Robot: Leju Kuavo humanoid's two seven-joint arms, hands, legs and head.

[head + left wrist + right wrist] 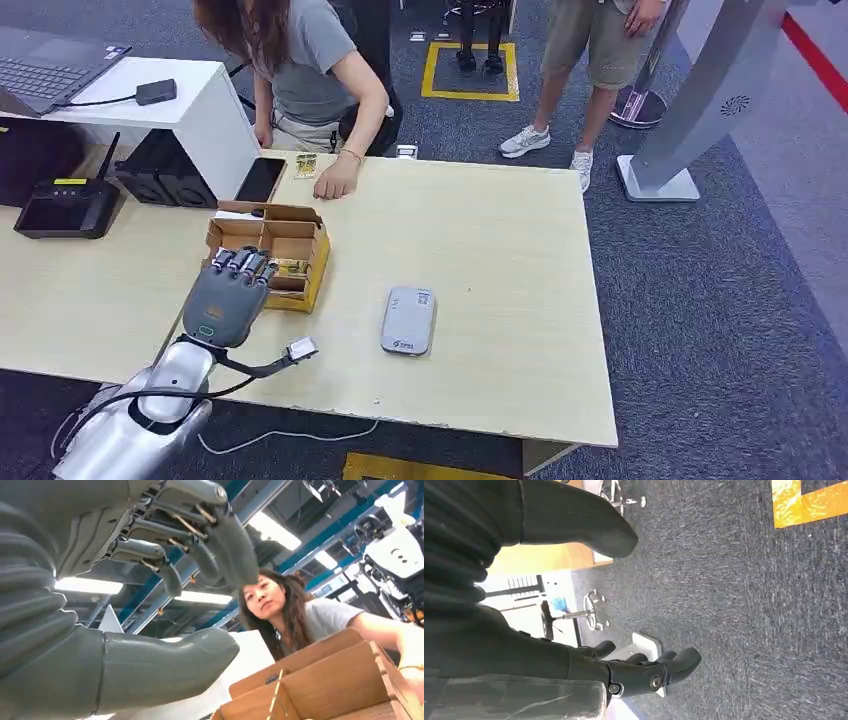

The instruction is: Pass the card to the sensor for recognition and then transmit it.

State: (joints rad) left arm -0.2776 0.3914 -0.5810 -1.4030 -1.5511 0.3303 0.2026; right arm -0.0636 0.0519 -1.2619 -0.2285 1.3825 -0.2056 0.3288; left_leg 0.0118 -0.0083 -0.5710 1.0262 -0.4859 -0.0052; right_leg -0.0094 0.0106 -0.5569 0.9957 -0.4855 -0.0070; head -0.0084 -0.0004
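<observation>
An open cardboard box [285, 240] with dividers stands on the pale wooden table [500, 260]. One near compartment holds small yellowish cards [292, 268]. My left hand [228, 300] hovers at the box's near edge, fingertips over the rim, fingers apart and holding nothing. In the left wrist view the left hand [35, 605] has thumb and fingers spread above the box [325, 680]. The grey-white sensor [408, 320] lies flat on the table to the right of the box. My right hand [574, 665] hangs over the carpet, holding nothing.
A person leans over the far table edge, one hand [336, 183] resting beside a black phone [260, 180] and a small card [305, 166]. A black router [65, 208] and white stand [190, 110] sit at far left. Another person [590, 60] stands beyond.
</observation>
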